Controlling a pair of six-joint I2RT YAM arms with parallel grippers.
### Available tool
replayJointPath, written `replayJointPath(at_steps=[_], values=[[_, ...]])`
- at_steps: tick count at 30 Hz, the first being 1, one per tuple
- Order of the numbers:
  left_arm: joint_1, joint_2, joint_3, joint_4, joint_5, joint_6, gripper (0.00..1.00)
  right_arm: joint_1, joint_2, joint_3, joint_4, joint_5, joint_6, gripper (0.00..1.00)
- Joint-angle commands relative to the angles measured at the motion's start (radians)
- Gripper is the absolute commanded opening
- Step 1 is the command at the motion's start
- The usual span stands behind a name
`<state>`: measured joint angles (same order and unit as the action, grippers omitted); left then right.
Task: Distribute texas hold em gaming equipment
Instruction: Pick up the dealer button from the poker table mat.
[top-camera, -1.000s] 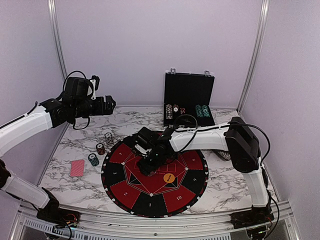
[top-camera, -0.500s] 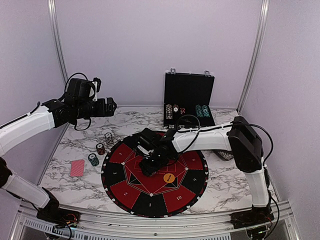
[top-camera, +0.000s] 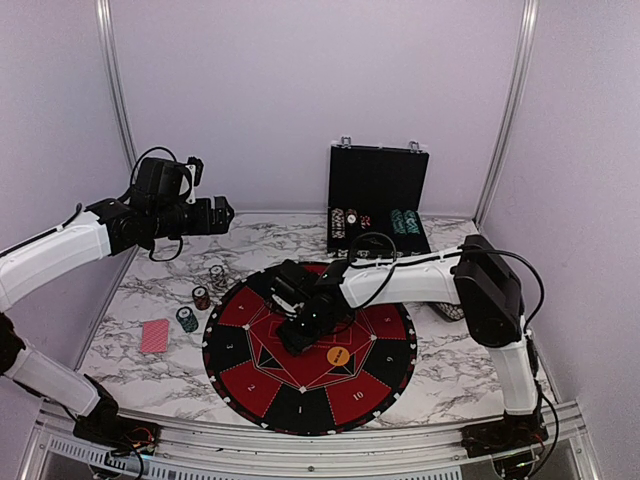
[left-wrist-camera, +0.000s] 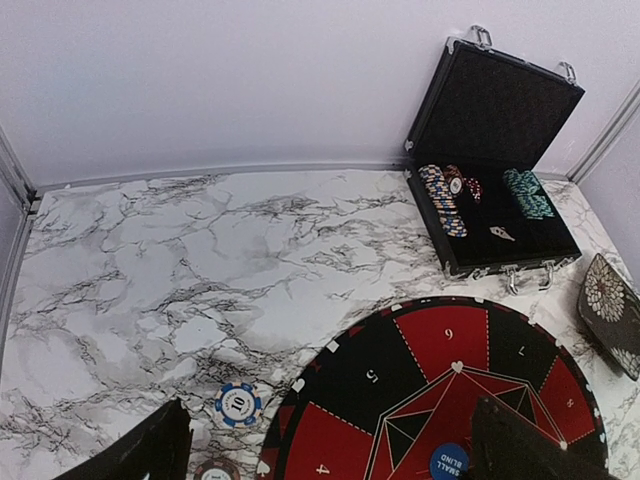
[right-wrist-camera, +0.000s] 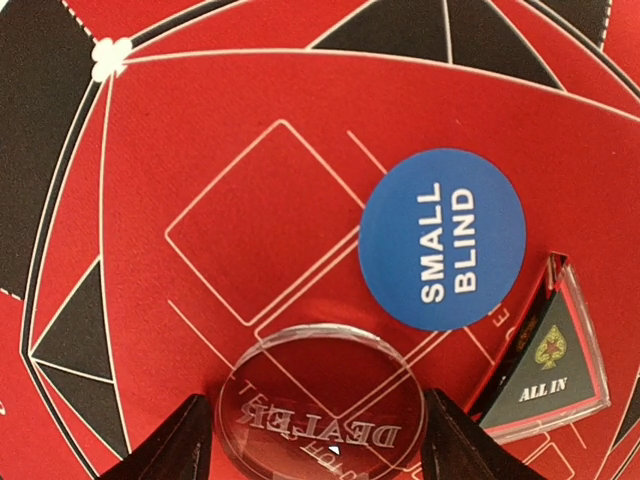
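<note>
Clear acrylic gives little to grip: the dealer button (right-wrist-camera: 320, 400) is pinched by its thin rim between the right gripper's (right-wrist-camera: 318, 445) fingers (right-wrist-camera: 170, 450), low over the red-and-black mat (right-wrist-camera: 200, 130). With a hold that narrow, I judge it could tilt or pop free. It would then land on the blue small blind disc (right-wrist-camera: 443, 238) just beyond the fingertips. The all-in plaque (right-wrist-camera: 548, 370) lies just beside the finger on the view's right, so a sideways sweep could knock it.

The left gripper (left-wrist-camera: 330, 455) hangs with its fingers spread wide and nothing between them. A white-and-blue chip (left-wrist-camera: 238, 403) lies on the marble just ahead of the finger on the view's left.

Well beyond those fingers stands the open black case (left-wrist-camera: 495, 105). It holds a row of white striped chips (left-wrist-camera: 440, 195), a short reddish row (left-wrist-camera: 470, 187), teal chips (left-wrist-camera: 527, 192) and one small piece too small to name. Off to the right, the patterned dish (left-wrist-camera: 610, 310) is cut off by the frame, so I cannot tell what it holds.
</note>
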<state>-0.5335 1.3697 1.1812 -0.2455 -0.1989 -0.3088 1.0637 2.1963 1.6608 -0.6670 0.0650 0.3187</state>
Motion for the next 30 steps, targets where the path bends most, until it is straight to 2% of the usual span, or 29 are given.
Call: replayJointPath(at_steps=[1,3,9,11,22,30], values=[[0.006,0.011,-0.009,-0.012,0.011,-0.009,0.99,0.024,0.048,0.023,-0.054,-0.008,0.006,0.69],[0.006,0.011,-0.009,-0.012,0.013,-0.01,0.99,0.024,0.051,0.026,-0.055,-0.004,0.007,0.67],[0.009,0.01,-0.011,-0.011,0.01,-0.009,0.99,0.024,0.046,0.049,-0.063,-0.002,0.005,0.47],[0.01,0.01,-0.012,-0.011,0.012,-0.012,0.99,0.024,0.042,0.063,-0.066,0.003,0.002,0.45],[0.013,0.009,-0.014,-0.011,0.019,-0.013,0.99,-0.002,0.047,0.183,-0.088,0.048,-0.027,0.44],[0.016,0.016,-0.011,-0.011,0.031,-0.015,0.99,-0.08,0.08,0.262,-0.093,0.081,-0.058,0.44]])
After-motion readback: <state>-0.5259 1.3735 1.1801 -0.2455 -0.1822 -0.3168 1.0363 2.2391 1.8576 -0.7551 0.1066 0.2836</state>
